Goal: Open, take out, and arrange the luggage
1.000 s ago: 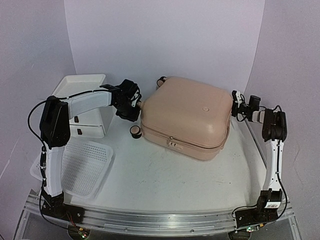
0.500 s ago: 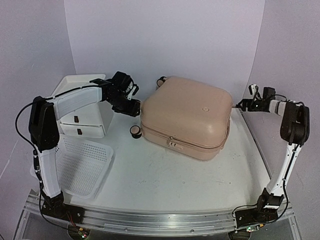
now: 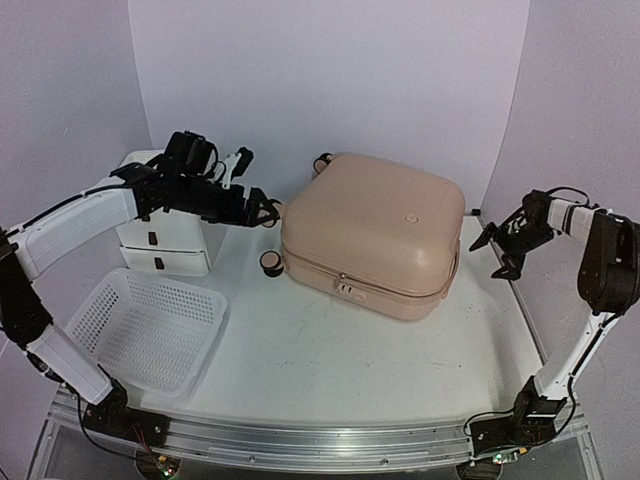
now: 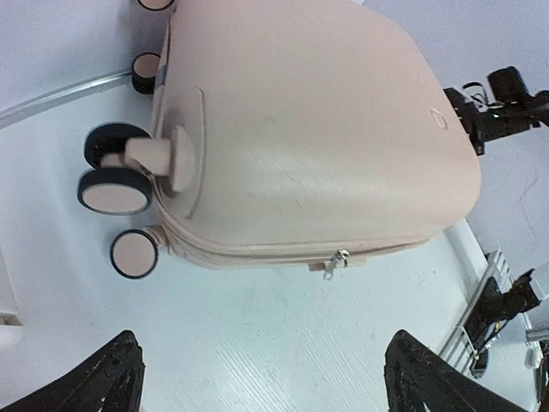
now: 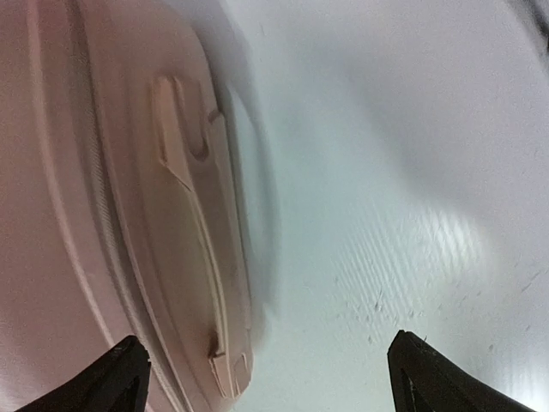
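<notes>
The pale pink luggage point(image 3: 372, 232) lies flat and zipped shut mid-table, wheels point(image 3: 270, 262) toward the left and zipper pull point(image 3: 345, 288) on its near edge. My left gripper point(image 3: 255, 186) hovers open just left of the wheel end, touching nothing. From the left wrist view the luggage point(image 4: 317, 129), its casters point(image 4: 116, 176) and the zipper pull point(image 4: 336, 262) lie below the empty left gripper point(image 4: 270, 386). My right gripper point(image 3: 492, 253) hangs open off the luggage's right side. The right wrist view has the shell's side handle point(image 5: 193, 197) just left of the empty right gripper point(image 5: 274, 378).
A white plastic drawer unit point(image 3: 160, 240) stands at the back left, under my left arm. A white mesh basket point(image 3: 150, 325) lies in front of it near the left edge. The table's right edge point(image 3: 520, 300) runs close beside my right gripper. Purple backdrop walls enclose the table.
Both grippers have opened. The left arm drew back and up from the luggage's wheel end. The right arm swung out beside the luggage's right side.
</notes>
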You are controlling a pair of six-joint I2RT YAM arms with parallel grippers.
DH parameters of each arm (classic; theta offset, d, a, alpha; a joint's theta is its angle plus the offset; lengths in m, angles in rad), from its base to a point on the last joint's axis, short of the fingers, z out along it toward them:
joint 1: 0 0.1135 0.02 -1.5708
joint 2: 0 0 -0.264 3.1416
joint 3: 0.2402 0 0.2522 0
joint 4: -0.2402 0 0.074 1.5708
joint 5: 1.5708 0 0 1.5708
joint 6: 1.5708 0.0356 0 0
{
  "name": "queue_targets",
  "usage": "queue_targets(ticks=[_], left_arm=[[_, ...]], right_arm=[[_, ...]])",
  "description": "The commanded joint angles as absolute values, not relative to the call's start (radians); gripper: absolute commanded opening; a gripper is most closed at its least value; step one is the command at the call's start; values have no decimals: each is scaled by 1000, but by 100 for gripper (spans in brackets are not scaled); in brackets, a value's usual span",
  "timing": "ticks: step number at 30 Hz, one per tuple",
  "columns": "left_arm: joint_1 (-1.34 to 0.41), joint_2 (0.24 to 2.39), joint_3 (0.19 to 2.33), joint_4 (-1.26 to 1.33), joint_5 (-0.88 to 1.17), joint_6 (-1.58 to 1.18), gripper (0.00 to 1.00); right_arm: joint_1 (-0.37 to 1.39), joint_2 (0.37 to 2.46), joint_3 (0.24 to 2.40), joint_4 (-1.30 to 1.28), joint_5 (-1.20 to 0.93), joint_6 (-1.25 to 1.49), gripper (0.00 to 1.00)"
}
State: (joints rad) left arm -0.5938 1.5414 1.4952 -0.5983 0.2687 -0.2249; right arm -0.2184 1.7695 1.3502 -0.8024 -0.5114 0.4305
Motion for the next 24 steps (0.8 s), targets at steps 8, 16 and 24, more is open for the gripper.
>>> queue_targets(ticks=[8, 16, 24], left_arm=[[-889, 1333, 1081, -134, 187, -271, 86], [-953, 1462, 1051, 7, 115, -280, 69], [-959, 1649, 1056, 205, 25, -277, 74]], right_arm=[[-72, 1701, 1255, -836, -427, 524, 86], [-29, 1832, 1288, -823, -378, 529, 70], [-23, 1894, 1276, -788, -368, 500, 58]])
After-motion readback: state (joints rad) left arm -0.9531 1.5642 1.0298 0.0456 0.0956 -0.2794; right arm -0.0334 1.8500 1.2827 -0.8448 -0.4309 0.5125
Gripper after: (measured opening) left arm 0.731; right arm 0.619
